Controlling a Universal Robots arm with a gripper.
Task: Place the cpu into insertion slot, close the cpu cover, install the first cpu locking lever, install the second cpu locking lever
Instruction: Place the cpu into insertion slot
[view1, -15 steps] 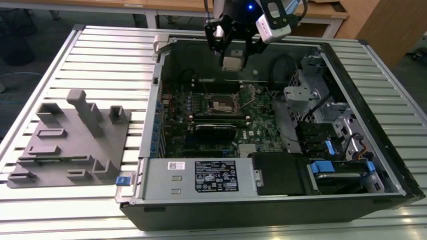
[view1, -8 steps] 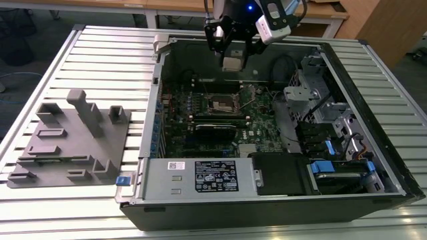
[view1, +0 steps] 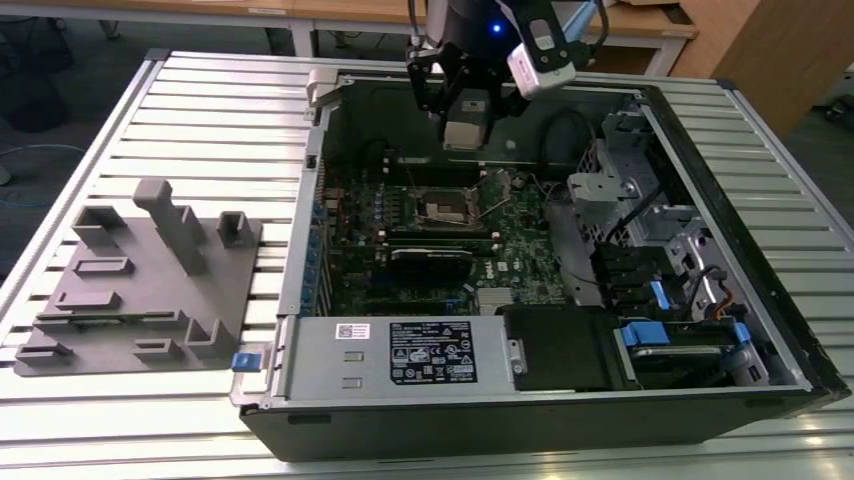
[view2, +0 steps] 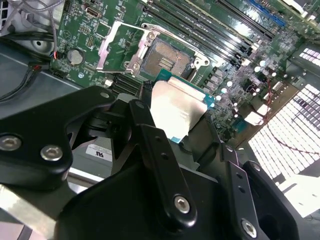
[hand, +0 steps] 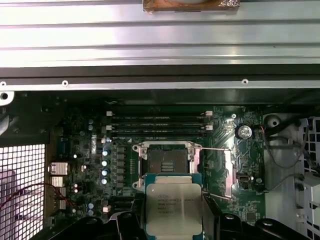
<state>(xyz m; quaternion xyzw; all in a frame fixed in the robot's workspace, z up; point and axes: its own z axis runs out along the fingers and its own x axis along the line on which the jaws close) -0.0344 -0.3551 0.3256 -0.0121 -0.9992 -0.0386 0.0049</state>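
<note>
Slatted table, open case, jaws gripping cpu

One cpu, one insertion slot, one cpu cover

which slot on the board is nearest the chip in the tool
The square insertion slot, dark-centred with a silver rim, right next to the cpu; the long black memory slots lie farther off.

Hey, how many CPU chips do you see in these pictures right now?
1. The cpu is clamped between the fingers, hovering over the motherboard near the open insertion slot, which looks empty. Parts of the case are hidden, so another could be out of sight.
</note>
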